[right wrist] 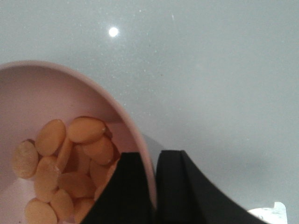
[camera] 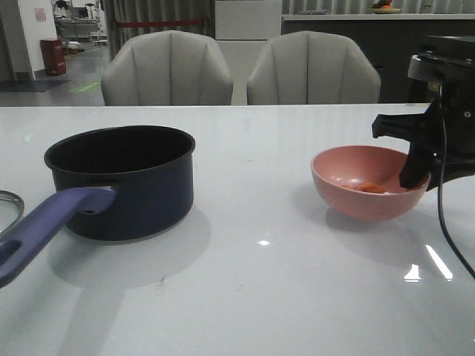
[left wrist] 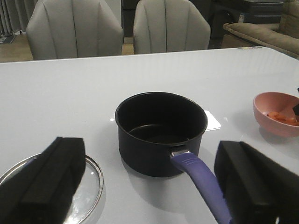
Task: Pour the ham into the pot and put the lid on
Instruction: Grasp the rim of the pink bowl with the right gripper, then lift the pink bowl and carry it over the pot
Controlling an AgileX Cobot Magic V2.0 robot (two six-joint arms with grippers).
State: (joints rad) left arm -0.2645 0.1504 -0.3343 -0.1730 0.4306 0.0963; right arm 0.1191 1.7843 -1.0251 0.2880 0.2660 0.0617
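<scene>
Pinching the bowl [camera: 364,194] rim at 3 o'clock, the right gripper [right wrist: 154,186] held the bowl; left gripper [left wrist: 149,186] gaped over the pot [left wrist: 161,133].

- The right gripper [camera: 417,176] sits at the right-hand rim of the pink bowl [camera: 364,194], its black body reaching down from the arm above and to the right of the bowl.
- Its jaws straddle that rim, one finger [right wrist: 122,191] inside the bowl and the other outside; they are pressed together on the wall with almost no gap.
- A black cable hangs from the right arm down past the bowl's right side.
- The left gripper [left wrist: 149,186] hovers above the surface, well to the left of the bowl, jaws spread wide apart and holding nothing.
</scene>
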